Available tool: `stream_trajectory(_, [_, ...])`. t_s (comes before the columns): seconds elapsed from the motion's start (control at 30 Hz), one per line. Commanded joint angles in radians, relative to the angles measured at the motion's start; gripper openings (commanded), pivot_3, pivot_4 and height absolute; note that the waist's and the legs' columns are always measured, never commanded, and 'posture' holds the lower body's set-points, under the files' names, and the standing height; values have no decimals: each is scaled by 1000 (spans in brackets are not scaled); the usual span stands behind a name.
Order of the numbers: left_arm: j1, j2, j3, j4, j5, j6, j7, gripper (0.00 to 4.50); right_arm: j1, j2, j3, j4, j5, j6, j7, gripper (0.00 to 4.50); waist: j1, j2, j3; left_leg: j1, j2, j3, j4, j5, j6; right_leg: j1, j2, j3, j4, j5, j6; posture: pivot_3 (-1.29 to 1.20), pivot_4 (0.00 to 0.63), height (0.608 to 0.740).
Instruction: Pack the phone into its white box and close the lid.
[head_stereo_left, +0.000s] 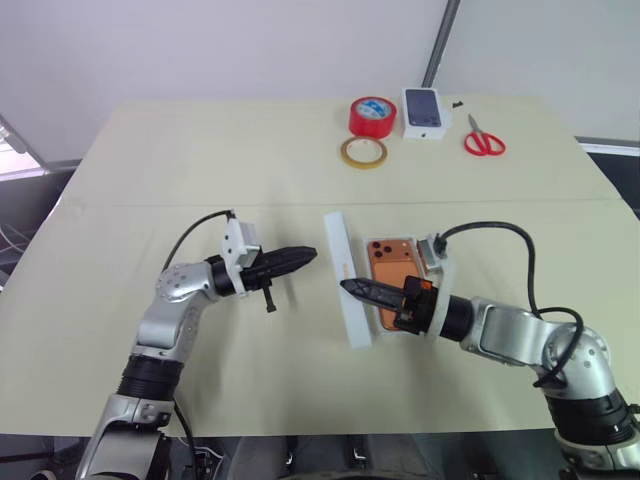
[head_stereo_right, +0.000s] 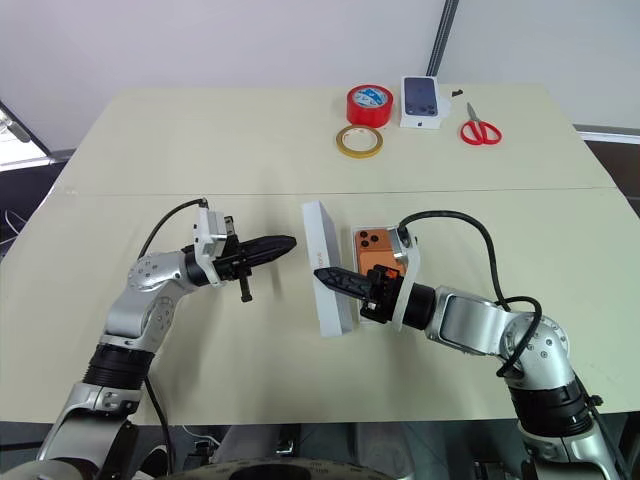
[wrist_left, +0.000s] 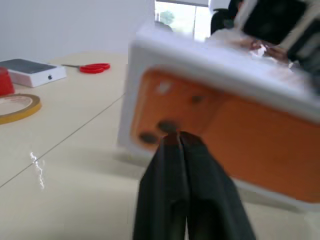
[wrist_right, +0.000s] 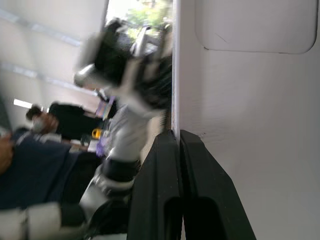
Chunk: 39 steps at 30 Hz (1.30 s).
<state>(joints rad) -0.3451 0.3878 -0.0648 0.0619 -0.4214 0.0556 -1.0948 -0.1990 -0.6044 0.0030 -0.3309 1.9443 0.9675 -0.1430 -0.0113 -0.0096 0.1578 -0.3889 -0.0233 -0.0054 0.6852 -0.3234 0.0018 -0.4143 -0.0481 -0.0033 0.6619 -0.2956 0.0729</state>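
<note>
table (head_stereo_left: 180, 180): pale cream top; carries everything below
left gripper (head_stereo_left: 308, 256): black fingers pressed together on nothing; level, tips aimed at the lid with a gap between
right gripper (head_stereo_left: 350, 288): fingers pinched on the lid's thin wall, holding it
lid (head_stereo_left: 346, 280): white shell held in the air on its side by the right gripper, between the 2 grippers, just beside the phone
phone (head_stereo_left: 392, 275): orange, camera side up, lying flat on the right of the lid, partly under the right wrist
white box: a white rim frames the phone in the head views; phone reads as already seated in it
far edge: red tape roll (head_stereo_left: 373, 115), tan tape ring (head_stereo_left: 363, 152), small white box with a dark phone picture (head_stereo_left: 424, 112), red scissors (head_stereo_left: 484, 139); all well apart from the work
risk: lid held in the air by the right gripper; a push from the left gripper's closed tip could turn it away from the phone or land it skewed; the right wrist lying over the phone blocks the lid's way down
view difference: left wrist view gives the phone picture on the lid's outer face; right wrist view gives the lid's plain white inside wall (wrist_right: 250, 125) close against the fingers, with people in the room behind; head views give the gaps
</note>
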Motion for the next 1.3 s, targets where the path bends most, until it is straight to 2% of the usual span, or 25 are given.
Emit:
stream_trajectory(0.03, [13,-9,-19,-42,19,-21,11,98,-24,14,0,53,28,-23,-34,0,0,0,0,0,0,0,0,0,0,0,0,0,0,0,0,0,150,740])
stream_trajectory(0.3, [-5,-65,-77,26,61,-51,14,98,-53,5,-26,101,28,-10,-34,0,1,0,0,0,0,0,0,0,0,0,0,0,0,0,0,0,150,740])
stream_trajectory(0.4, [-34,-120,-109,93,94,-86,31,32,-48,-19,-34,95,-3,-5,-4,957,4,0,0,0,0,0,0,0,0,0,0,0,0,0,0,0,150,740])
stream_trajectory(0.53, [-53,-185,-140,141,123,-115,47,32,-26,-58,-82,84,-49,-14,25,3008,2,0,0,-1,0,0,0,0,0,0,0,0,-1,0,0,0,150,740])
stream_trajectory(0.63, [-58,-225,-151,161,137,-128,69,32,-7,-145,-145,65,-112,25,141,4437,3,0,0,-1,0,0,0,0,0,0,0,0,-1,0,0,0,150,740])
stream_trajectory(0.7, [-57,-239,-157,164,138,-128,73,32,0,-233,-182,45,-181,75,291,4437,4,0,0,-1,0,0,0,0,0,0,0,0,-1,0,0,0,150,740])
stream_trajectory(0.77, [-50,-244,-164,167,142,-131,67,32,19,-349,-208,51,-364,66,470,4437,5,0,0,-1,0,0,0,0,0,0,0,0,-1,0,0,0,150,740])
stream_trajectory(0.8, [-46,-245,-169,169,143,-131,63,32,27,-400,-213,96,-472,32,528,4437,5,0,0,-1,0,0,0,0,0,0,0,0,-1,0,0,0,150,740])
stream_trajectory(0.87, [-38,-245,-176,173,148,-136,56,32,35,-431,-241,161,-573,-16,596,4437,5,-1,0,0,0,0,0,0,0,1,1,-1,-1,0,0,0,150,740])
stream_trajectory(0.93, [-32,-249,-185,177,156,-139,54,32,38,-383,-285,171,-571,-30,581,4437,3,-1,0,1,0,0,0,0,0,2,1,-1,-1,0,0,0,150,740])
stream_trajectory(1.07, [-33,-247,-186,185,170,-145,66,32,91,-329,-205,15,-823,-143,587,4437,6,0,0,1,0,-1,-1,0,0,1,1,-1,-1,0,0,0,150,740])
stream_trajectory(1.2, [-50,-230,-156,203,178,-143,94,32,87,-228,-185,-39,-940,-203,543,4437,5,0,0,1,0,0,0,0,0,2,1,-1,0,0,1,0,150,740])
stream_trajectory(1.3, [-65,-224,-154,216,185,-142,111,32,73,-194,-190,2,-1036,-232,519,4437,8,0,0,1,0,0,0,0,0,2,1,-1,0,0,1,0,150,740])
